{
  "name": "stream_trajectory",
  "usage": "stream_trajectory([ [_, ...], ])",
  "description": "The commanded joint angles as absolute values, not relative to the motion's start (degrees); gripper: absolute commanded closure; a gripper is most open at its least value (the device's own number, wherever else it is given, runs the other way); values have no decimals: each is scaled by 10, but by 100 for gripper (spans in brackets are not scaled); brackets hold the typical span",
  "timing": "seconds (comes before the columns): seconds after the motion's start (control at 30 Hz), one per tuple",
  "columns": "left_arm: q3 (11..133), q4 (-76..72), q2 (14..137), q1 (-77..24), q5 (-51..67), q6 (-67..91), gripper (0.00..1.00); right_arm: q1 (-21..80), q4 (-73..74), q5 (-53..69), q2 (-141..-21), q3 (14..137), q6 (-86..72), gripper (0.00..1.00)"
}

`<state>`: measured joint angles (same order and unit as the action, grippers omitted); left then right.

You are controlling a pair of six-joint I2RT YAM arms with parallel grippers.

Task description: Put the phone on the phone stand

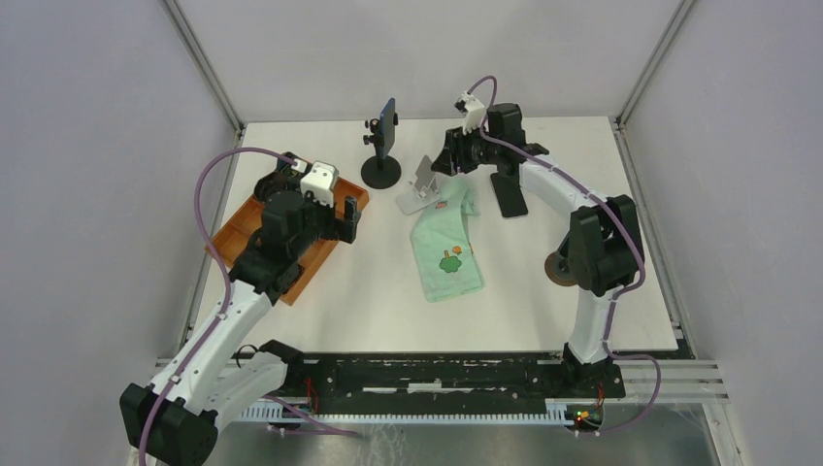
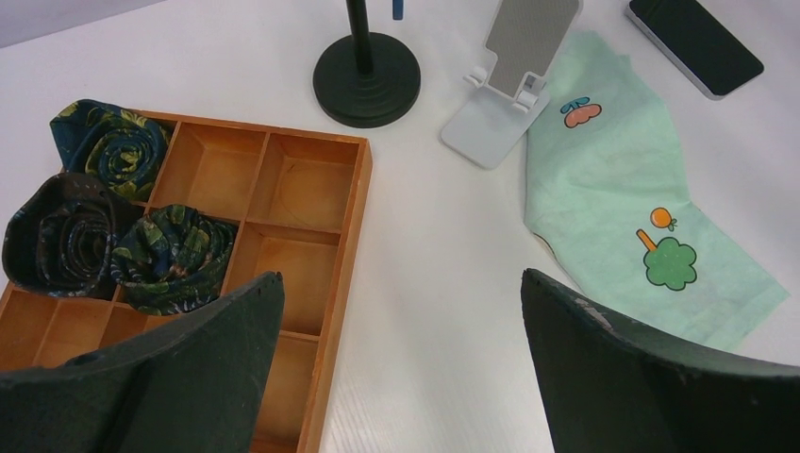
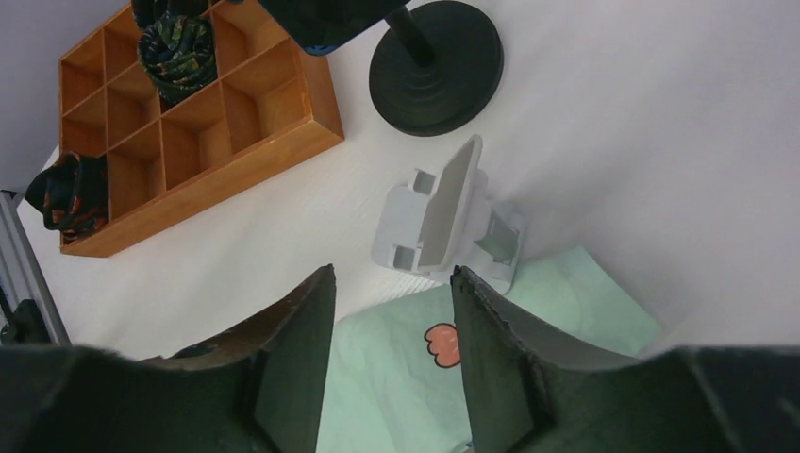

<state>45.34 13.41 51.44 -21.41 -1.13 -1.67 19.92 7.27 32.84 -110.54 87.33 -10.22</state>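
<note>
Top external: one black phone (image 1: 509,194), two phone stands (image 1: 424,184); left end effector (image 1: 351,217), right end effector (image 1: 447,155) parted, empty.

Wooden tray (image 2: 347,245) w/ 4 rolled fabrics (image 2: 175,255) left; green cloth (image 2: 613,189) at ctr.

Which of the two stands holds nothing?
The white folding stand at the far end of the green cloth. The black round-base pole stand has a blue device clamped on top.
</note>
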Motion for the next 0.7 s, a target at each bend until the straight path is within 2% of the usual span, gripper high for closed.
stream_trajectory([
  [0.0, 459, 123, 520, -214, -3, -45, 0, 211, 60, 329, -1141, 927, -144, 48],
  [0.3, 459, 123, 527, -213, -3, -49, 0, 219, 88, 263, -1177, 975, -125, 53],
  [0.67, 460, 123, 528, -214, 16, -51, 0, 221, 95, 237, -1180, 958, -118, 60],
])
